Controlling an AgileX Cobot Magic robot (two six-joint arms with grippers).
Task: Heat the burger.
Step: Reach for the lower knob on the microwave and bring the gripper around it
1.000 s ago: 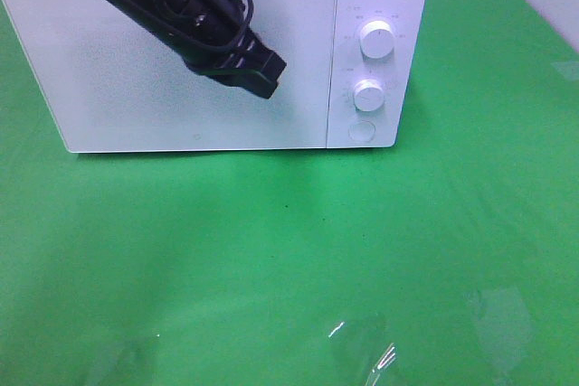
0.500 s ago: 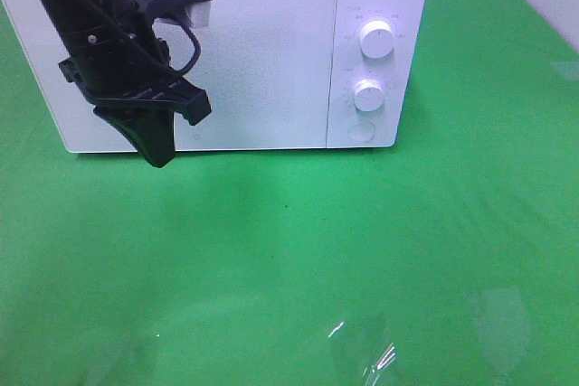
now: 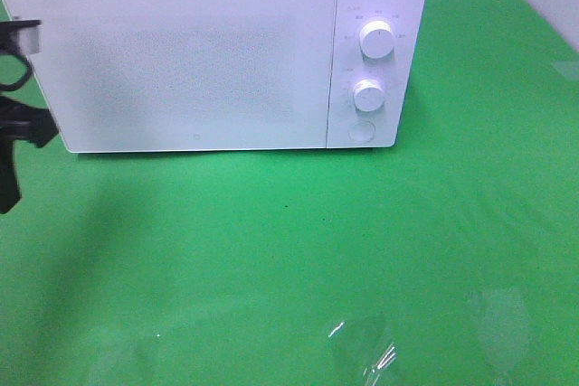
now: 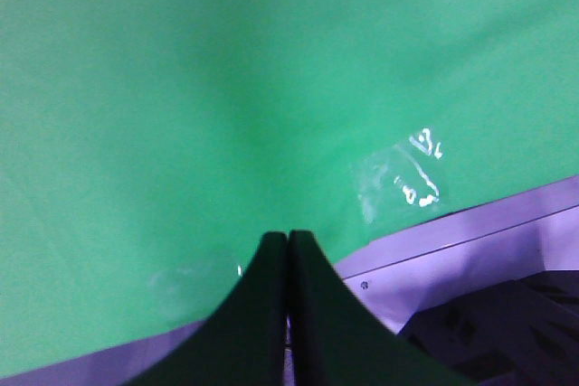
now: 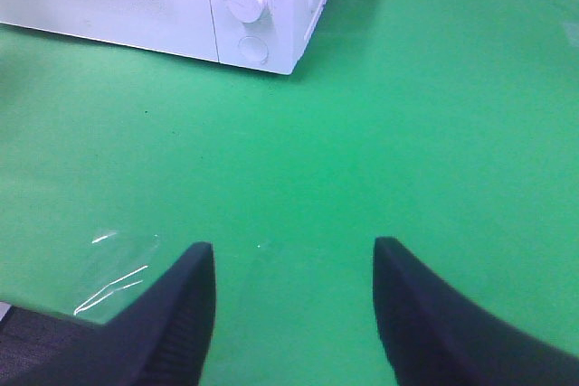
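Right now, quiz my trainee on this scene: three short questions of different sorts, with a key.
1. True or false: the microwave has its door open.
2. The right gripper is: A open, B shut, C out of view.
3. Fill in: the microwave's panel has ___ round knobs above a button.

Key: 1 false; 2 A; 3 two.
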